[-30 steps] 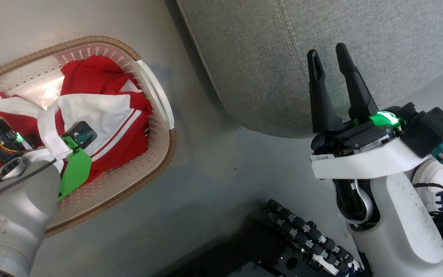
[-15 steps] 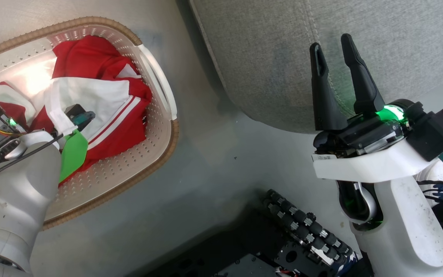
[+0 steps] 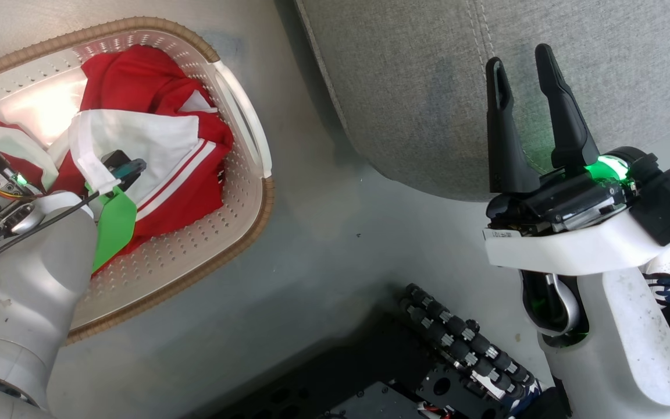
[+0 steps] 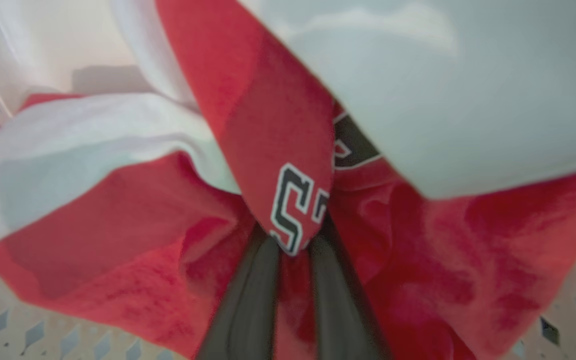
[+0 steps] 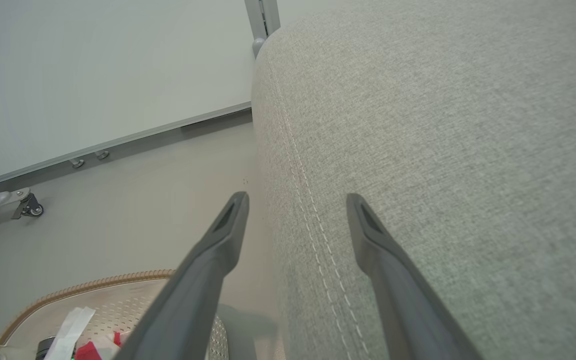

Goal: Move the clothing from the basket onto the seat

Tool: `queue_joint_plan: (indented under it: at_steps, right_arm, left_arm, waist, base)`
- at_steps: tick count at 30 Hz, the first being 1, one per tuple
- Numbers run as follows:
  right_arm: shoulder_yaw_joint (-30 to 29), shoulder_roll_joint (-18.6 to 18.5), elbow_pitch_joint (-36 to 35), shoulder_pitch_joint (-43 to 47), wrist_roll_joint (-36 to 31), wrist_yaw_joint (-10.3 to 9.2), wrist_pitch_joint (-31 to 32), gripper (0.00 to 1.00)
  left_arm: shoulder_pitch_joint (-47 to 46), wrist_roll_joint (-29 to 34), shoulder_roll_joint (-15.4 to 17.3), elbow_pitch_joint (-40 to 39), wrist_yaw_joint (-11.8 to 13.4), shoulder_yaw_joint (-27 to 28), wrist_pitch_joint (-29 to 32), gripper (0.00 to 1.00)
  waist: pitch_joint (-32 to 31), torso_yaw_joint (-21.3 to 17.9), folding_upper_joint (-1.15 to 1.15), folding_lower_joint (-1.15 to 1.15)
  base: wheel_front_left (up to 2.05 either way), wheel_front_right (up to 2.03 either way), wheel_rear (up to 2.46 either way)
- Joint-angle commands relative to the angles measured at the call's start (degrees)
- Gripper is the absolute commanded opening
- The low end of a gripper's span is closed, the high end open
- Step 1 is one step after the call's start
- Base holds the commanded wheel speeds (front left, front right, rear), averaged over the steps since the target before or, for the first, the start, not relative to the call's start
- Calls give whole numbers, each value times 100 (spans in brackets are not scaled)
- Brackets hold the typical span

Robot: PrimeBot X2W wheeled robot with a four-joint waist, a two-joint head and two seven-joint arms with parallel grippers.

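My left gripper (image 4: 292,250) is down in the basket (image 3: 213,238), its 2 fingers pressed close on a red, lettered fold of the clothing (image 4: 248,150); the rest of the heap lies bunched around and ahead of the fingertips. I judge the cloth light, limp and apt to slip or trail, so a deep bite on a thick bunched fold would suit best. My right gripper (image 3: 520,55) hangs spread and empty, the seat (image 3: 416,87) just beyond its tips.
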Motion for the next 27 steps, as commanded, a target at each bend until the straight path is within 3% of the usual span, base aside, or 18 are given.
queue_joint_plan:
  at_steps: [1,12,27]
  right_arm:
    - [-7,-2,22,3,-63,-2,-18,100]
    - [159,-1,176,-266,-233,-2,-19,100]
    - [44,-24,506,218,-937,-2,-18,100]
  left_arm:
    - [-64,-79,35,2,5,-48,-64,0]
    - [154,-389,170,-17,117,24,-723,0]
    - [850,-925,-524,-10,378,212,-1908,0]
  waist:
    - [-25,-12,0,0]
    - [-514,-132,0,0]
    - [-2454,588,0,0]
  base:
    - [0,0,0]
    - [0,0,0]
    - [0,0,0]
